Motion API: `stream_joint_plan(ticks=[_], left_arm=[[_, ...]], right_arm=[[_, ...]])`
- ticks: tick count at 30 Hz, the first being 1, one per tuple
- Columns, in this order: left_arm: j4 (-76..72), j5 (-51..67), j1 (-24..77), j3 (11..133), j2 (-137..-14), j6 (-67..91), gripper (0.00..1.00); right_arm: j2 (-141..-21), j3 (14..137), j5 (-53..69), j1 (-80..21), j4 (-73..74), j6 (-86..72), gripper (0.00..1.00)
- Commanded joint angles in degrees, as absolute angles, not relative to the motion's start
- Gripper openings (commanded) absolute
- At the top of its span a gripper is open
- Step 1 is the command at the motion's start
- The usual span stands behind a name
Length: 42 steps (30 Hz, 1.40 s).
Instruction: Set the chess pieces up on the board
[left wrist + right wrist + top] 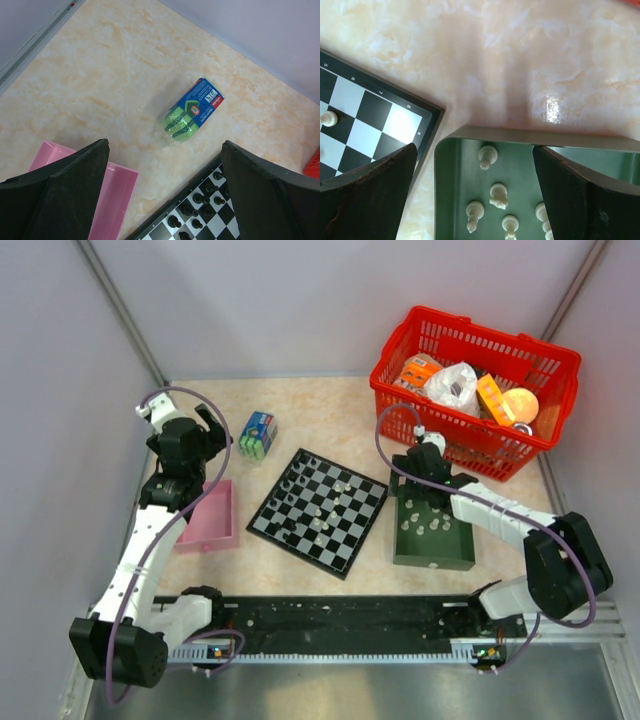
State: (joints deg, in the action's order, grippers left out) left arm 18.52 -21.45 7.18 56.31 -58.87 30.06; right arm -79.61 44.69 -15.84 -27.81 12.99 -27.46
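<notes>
Left gripper (165, 144) of mine is spread wide with nothing in it, hanging off the board's (318, 510) far-left corner, close to a green-and-blue sponge pack (189, 112). Same deal with my right gripper (474, 147): jaws apart, empty, above the far end of the green tray (520, 134), which sits just beside the board's right edge. Loads of pale chess pieces (498, 195) lie loose in that tray. A few pale ones stand on the board, and dark pieces (200, 200) crowd its far-left edge. Pink tray (210, 515) sits left of the board.
</notes>
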Motion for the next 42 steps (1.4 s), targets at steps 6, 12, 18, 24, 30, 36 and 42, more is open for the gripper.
stream_joint_plan(ticks=[6, 12, 18, 24, 30, 36, 42], left_arm=[[16.79, -21.36, 6.77, 56.16, -58.54, 29.71, 0.99], [16.44, -21.36, 6.68, 55.64, -58.54, 30.14, 0.99], [16.35, -21.45, 6.5, 55.37, -59.06, 30.67, 0.99], [16.7, -19.09, 6.42, 56.33, -59.76, 26.82, 0.98], [26.27, -3.81, 6.59, 63.81, -61.7, 22.06, 0.89], [28.99, 5.2, 10.53, 60.82, -58.8, 27.24, 0.8], [34.89, -9.22, 25.39, 56.43, -58.36, 32.94, 0.73]], right_arm=[[-79.11, 51.23, -13.37, -26.81, 12.65, -22.86, 0.99], [-73.92, 55.1, -4.94, -26.89, 17.22, -20.74, 0.98], [-72.16, 56.69, -3.16, -31.45, 18.72, -22.58, 0.89], [-75.41, 60.37, -4.04, -37.96, 18.9, -23.99, 0.76], [-77.17, 61.0, -5.09, -38.94, 18.9, -25.05, 0.7], [-74.1, 59.68, -9.84, -38.94, 18.98, -26.45, 0.67], [-69.44, 57.13, -12.56, -38.85, 18.46, -26.98, 0.63]])
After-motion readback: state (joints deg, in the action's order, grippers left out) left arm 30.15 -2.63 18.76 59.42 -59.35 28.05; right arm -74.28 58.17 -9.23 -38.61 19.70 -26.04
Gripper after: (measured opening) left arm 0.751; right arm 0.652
